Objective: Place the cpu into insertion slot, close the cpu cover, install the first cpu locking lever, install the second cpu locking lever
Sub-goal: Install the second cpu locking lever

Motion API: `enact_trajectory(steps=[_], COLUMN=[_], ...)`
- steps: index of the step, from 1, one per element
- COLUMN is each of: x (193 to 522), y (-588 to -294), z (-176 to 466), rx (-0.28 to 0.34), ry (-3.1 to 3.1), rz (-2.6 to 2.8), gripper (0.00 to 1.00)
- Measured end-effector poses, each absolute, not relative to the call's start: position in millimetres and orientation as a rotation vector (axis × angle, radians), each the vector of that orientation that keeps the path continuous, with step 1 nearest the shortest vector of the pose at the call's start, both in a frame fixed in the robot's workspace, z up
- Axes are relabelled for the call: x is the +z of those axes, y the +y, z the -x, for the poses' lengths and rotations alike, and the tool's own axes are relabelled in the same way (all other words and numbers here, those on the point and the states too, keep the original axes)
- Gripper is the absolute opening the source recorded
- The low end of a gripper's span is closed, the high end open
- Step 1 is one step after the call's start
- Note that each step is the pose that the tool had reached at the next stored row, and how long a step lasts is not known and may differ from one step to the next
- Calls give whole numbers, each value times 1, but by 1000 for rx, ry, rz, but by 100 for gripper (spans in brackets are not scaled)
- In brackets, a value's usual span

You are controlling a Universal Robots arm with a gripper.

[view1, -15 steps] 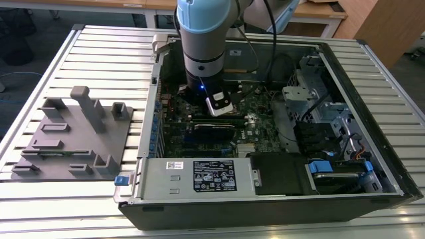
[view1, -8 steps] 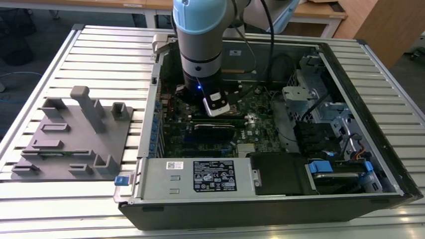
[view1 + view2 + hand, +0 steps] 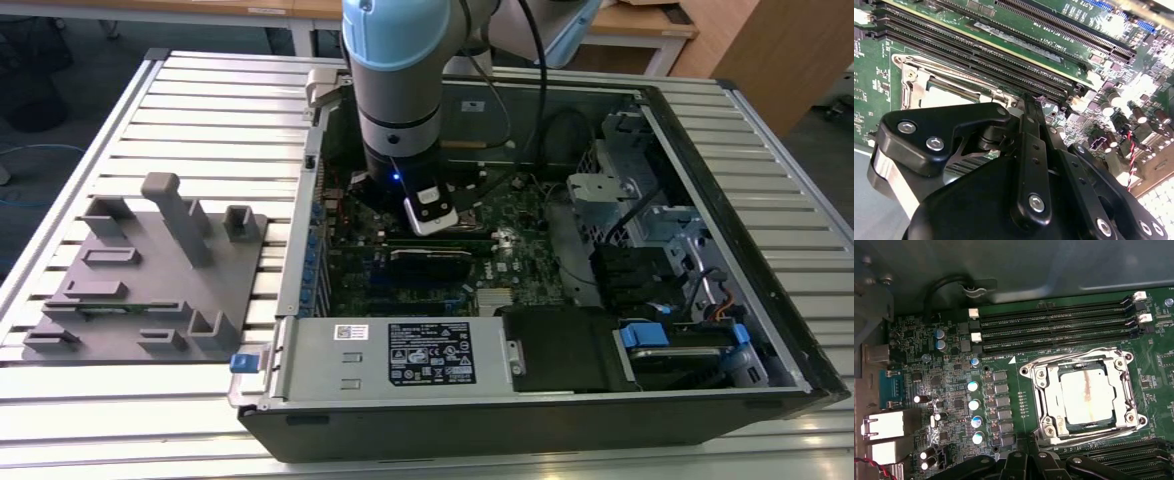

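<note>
Slatted metal table (image 3: pixel 200 110), open pc case (image 3: pixel 534 390), grey fixture block (image 3: pixel 147 290)

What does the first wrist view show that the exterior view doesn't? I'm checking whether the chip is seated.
First wrist view: the cpu lies flat in the insertion slot, with the cpu cover down around it, beside the long memory slots.

Exterior view: the whole open computer case on a slatted table, a grey fixture block at the exterior view's left, and the arm reaching down into the case.

Both: the green motherboard and part of the gripper.
</note>
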State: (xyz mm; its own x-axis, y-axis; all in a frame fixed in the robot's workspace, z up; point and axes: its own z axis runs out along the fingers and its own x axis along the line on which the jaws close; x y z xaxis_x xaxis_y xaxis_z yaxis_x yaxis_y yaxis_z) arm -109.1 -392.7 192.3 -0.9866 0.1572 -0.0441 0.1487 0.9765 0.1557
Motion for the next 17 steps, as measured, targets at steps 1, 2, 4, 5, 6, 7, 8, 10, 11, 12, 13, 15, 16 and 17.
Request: enact_trajectory(steps=[1, 2, 4, 5, 6, 7, 8, 10, 11, 12, 13, 15, 16, 17], x=[192, 192, 193, 193, 194, 195, 197, 201, 203, 205, 207, 208, 208, 208], y=[-393, -393, -393, -393, -393, -393, -393, -393, -393, -393, -393, -393, -393, -393], z=[109, 109, 109, 109, 109, 109, 109, 109, 109, 109, 109, 109, 109, 109], rx=[234, 234, 233, 233, 234, 235, 234, 234, 234, 234, 234, 234, 234, 234], ry=[3067, 3067, 3067, 3067, 3067, 3067, 3067, 3067, 3067, 3067, 3067, 3067, 3067, 3067], rz=[-237, -238, -238, -238, -238, -238, -238, -238, -238, -238, -238, -238, -238, -238], gripper=[10, 10, 10, 10, 10, 10, 10, 10, 10, 10, 10, 10, 10, 10])
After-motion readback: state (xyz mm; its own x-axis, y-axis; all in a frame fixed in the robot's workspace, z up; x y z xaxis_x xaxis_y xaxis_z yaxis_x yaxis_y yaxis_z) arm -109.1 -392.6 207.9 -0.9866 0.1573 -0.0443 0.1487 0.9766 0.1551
